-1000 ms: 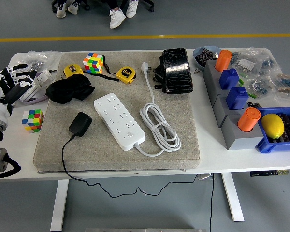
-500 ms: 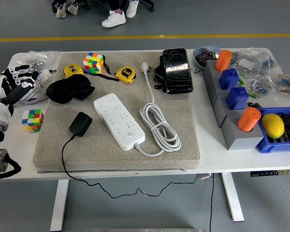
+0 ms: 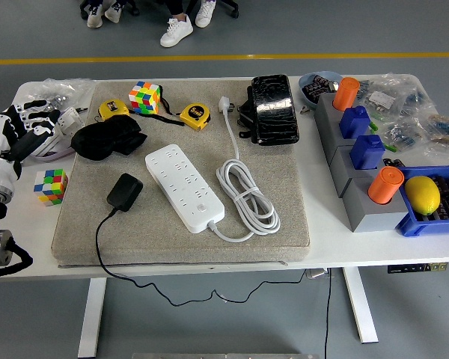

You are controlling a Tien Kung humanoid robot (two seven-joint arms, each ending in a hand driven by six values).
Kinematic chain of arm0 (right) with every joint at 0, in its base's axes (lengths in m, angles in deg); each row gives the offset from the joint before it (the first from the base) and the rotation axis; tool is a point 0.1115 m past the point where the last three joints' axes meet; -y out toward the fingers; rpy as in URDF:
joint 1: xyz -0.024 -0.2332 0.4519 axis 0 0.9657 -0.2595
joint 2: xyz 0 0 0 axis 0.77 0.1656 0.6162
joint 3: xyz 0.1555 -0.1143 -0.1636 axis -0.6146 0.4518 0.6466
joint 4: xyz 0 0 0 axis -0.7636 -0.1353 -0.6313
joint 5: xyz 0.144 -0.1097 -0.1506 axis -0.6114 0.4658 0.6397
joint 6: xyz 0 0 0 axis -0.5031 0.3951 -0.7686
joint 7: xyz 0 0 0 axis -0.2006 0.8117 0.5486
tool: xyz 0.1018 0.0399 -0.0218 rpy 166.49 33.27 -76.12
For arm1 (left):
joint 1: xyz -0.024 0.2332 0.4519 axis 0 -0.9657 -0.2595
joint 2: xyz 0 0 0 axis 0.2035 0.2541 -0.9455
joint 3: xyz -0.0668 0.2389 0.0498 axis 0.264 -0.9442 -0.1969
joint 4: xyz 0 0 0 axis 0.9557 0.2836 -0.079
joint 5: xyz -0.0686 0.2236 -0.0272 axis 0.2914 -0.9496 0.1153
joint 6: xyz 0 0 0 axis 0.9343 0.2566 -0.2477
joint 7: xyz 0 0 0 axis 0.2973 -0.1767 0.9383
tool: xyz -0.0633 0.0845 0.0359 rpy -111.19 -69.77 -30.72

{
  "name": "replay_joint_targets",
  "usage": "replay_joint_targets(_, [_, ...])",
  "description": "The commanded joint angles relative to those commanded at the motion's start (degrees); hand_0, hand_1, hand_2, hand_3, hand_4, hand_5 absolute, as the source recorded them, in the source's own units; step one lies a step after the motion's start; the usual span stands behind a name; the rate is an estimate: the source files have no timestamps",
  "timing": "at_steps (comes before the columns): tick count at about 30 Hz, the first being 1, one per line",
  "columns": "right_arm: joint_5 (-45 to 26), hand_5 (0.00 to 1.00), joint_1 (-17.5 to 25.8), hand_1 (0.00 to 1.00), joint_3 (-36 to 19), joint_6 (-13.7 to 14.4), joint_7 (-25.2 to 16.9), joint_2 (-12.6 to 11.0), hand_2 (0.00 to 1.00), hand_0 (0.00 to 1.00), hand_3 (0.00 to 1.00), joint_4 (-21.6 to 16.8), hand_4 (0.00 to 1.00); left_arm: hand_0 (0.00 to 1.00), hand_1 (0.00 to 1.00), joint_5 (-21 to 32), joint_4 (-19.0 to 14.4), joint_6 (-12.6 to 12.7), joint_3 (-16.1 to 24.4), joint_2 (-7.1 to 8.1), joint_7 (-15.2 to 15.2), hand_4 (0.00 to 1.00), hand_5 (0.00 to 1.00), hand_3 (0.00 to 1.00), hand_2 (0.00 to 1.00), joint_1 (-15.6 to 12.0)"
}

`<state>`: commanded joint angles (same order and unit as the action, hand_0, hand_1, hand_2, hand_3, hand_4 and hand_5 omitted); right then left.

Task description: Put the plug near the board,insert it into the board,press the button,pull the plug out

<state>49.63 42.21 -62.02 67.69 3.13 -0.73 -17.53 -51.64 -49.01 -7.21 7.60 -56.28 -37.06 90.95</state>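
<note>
The black plastic plug adapter (image 3: pixel 124 190) lies untouched on the grey felt mat (image 3: pixel 284 187), just left of the white rectangular power strip (image 3: pixel 184 187), its thin black cord (image 3: pixel 99 247) trailing over the tabletop's (image 3: pixel 374 243) near edge. The robot's left hand (image 3: pixel 22 129) hovers at the far left with its fingers (image 3: pixel 37 112) spread and holding nothing; the right hand is out of view. To start well, I judge the hand should come down over the adapter's body, not the cord, and grip it squarely so the prongs can later line up with a socket.
</note>
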Motion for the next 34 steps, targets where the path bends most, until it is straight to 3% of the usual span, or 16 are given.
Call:
replay_joint_targets(17, [0.4,0.373,1.34,0.609,-2.54,0.05,0.01,0.48,0.546,0.55,0.509,-0.04,0.843,0.398,0.503,0.05,-0.33,-0.09,0.14,-0.57,0.29,0.842,0.343,0.632,0.539,-1.23])
replay_joint_targets(34, [0.89,0.374,1.21,0.608,-3.68,0.11,0.02,0.22,0.545,0.55,0.508,-0.13,0.842,0.398,0.503,0.04,-0.22,-0.13,0.95,-0.73,0.37,0.843,0.342,0.632,0.539,-0.68])
